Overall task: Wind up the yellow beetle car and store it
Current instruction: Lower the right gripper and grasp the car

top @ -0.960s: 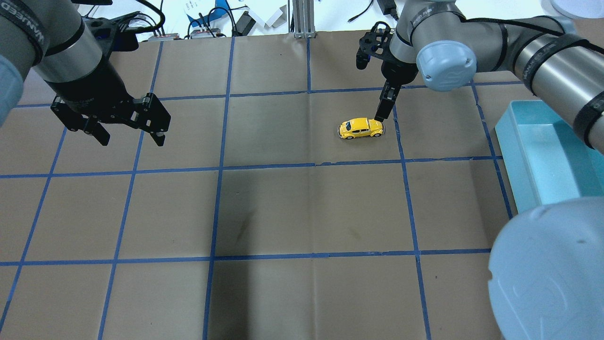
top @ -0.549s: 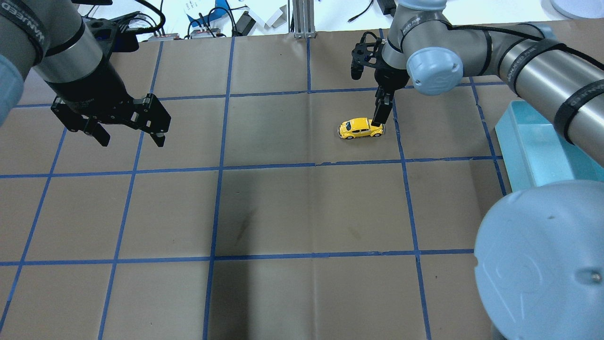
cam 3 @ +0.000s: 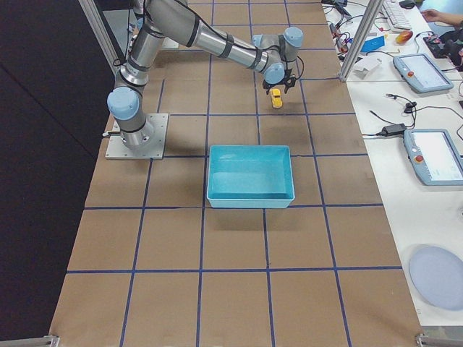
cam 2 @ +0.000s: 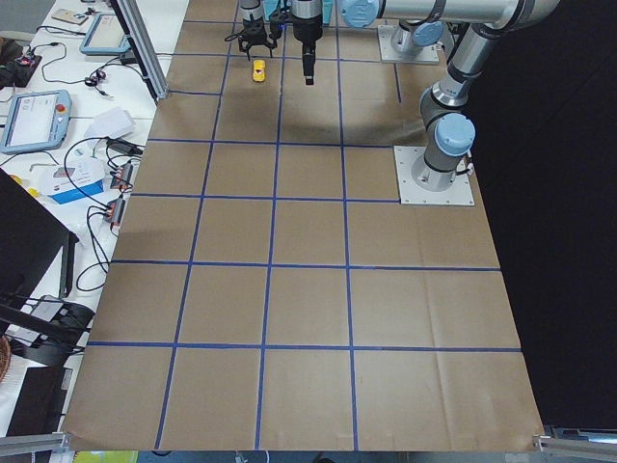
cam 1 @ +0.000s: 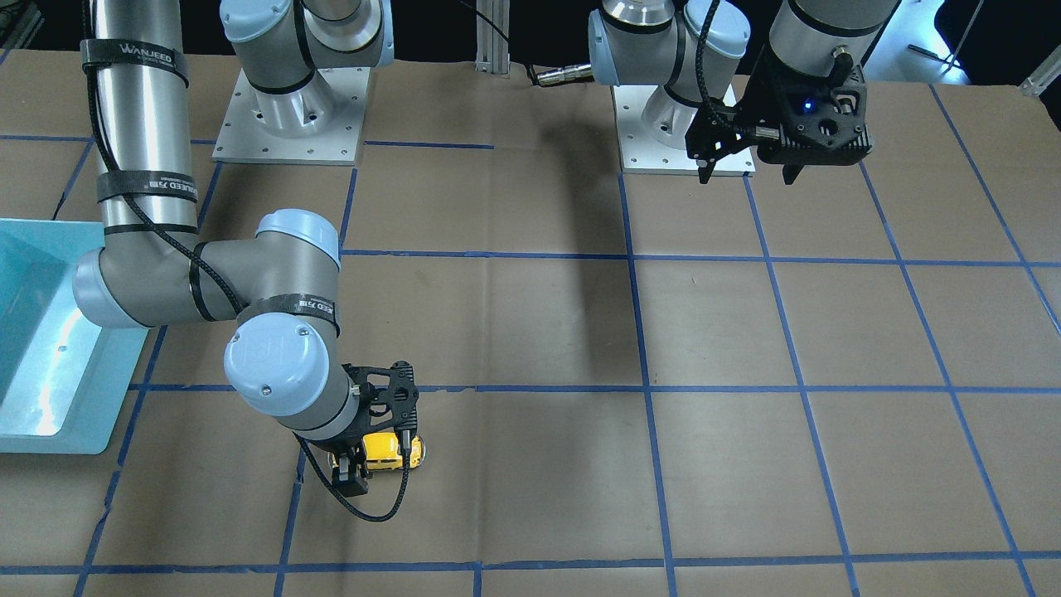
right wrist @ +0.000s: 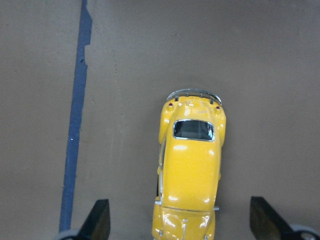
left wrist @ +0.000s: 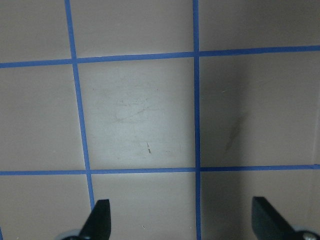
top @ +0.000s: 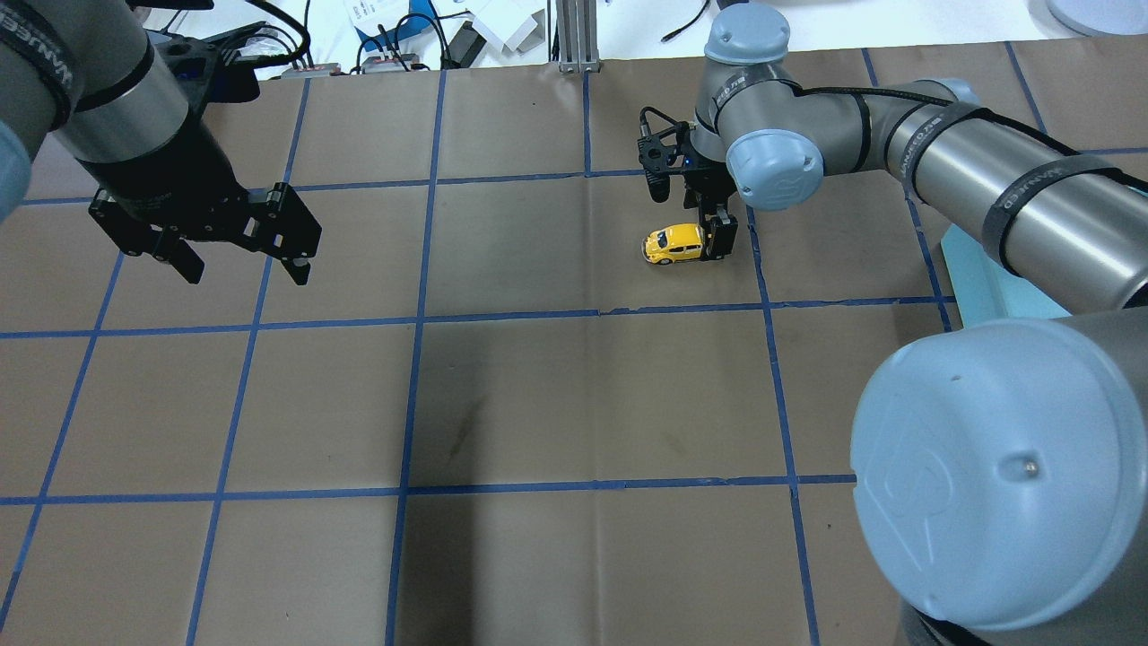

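As the front view has it, the right gripper (cam 1: 377, 464) hangs low over the car (cam 1: 388, 448), which stands on the table (cam 1: 539, 332) well apart from the bin (cam 1: 50, 365). The left gripper (cam 1: 750, 170) hovers much farther from the bin. From overhead, one right finger (top: 723, 237) stands at the car's (top: 673, 244) bin-side end. On the right wrist view, the fingers (right wrist: 100, 220) are spread either side of the car, touching neither flank. On the left wrist view, the fingers (left wrist: 102, 217) gape wide above the table.
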`<action>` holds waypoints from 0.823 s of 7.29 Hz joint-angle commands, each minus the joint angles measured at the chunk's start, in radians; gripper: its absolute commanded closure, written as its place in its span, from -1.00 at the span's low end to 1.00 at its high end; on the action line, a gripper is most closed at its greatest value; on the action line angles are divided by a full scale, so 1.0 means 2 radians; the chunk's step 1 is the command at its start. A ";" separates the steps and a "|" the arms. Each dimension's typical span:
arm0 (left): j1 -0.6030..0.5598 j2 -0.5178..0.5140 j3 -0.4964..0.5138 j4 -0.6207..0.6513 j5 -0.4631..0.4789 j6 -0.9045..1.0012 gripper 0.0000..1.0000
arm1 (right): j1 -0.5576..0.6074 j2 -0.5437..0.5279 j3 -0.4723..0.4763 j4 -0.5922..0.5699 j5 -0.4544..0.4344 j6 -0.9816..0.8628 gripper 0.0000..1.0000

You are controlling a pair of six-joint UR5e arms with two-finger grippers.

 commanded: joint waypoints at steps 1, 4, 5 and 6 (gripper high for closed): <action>0.001 0.002 -0.003 0.003 -0.001 0.001 -0.97 | 0.004 0.016 0.002 -0.024 -0.004 -0.001 -0.94; 0.001 0.003 -0.006 0.005 -0.001 0.002 -0.98 | 0.010 0.016 0.011 -0.029 -0.008 0.016 0.30; 0.000 0.006 -0.009 0.004 -0.005 0.001 -0.98 | 0.010 0.016 0.012 -0.030 -0.012 0.017 0.72; 0.000 0.006 -0.009 0.005 -0.005 0.001 -0.98 | 0.010 0.015 0.012 -0.029 -0.012 0.017 0.80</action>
